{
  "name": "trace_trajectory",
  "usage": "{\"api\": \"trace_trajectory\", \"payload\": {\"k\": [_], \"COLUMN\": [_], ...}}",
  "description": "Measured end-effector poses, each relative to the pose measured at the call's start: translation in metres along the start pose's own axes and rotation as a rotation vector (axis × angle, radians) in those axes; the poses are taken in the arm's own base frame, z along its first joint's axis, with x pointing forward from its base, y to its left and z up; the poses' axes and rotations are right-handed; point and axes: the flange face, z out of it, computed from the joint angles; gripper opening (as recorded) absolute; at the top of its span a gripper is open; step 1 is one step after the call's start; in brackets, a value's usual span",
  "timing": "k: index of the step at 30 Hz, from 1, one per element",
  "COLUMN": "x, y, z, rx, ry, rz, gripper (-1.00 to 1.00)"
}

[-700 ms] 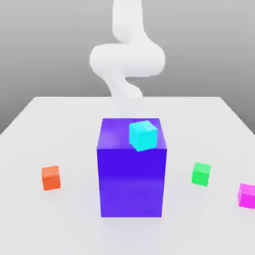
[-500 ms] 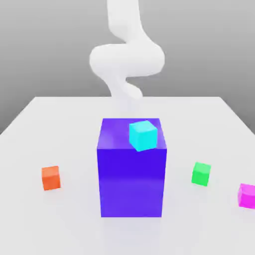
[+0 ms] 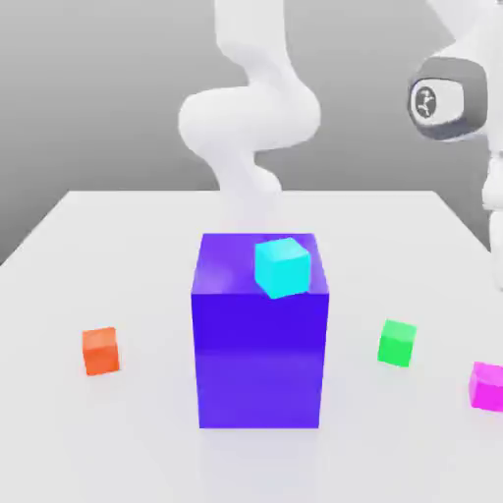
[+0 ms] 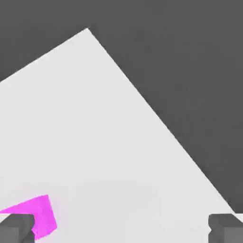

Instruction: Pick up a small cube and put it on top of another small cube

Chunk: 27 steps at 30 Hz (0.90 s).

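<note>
Magenta cube (image 4: pixel 43 216) is lying below the gripper (image 4: pixel 121 228), off to one side of its middle; the jaws are standing wide apart, empty.

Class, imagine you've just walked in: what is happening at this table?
A white robot arm has its open gripper near the small magenta cube, holding nothing. That cube lies on the pale table, as do the small orange and green cubes. A small cyan cube sits on the big blue-violet block.
</note>
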Motion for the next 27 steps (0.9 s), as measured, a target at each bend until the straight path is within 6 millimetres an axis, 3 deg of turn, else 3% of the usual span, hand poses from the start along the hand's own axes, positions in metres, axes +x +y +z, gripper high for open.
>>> {"api": "trace_trajectory", "payload": {"k": [5,9,10,17,22,27], "x": [-0.050,-0.063,-0.065,-0.066,-0.060,-0.095], "y": [-0.030,-0.031,-0.029,-0.029,-0.033,-0.020], "z": [0.087,0.140,0.152,0.154,0.102,0.064], "rx": [-0.064,-0.073,-0.073,-0.074,-0.072,-0.027], "ry": [-0.113,-0.128,-0.128,-0.129,-0.130,-0.151], "rz": [-0.185,-0.213,-0.214,-0.215,-0.216,-0.283], "gripper": [0.00,0.00,-1.00,-1.00,-1.00,-1.00]}}
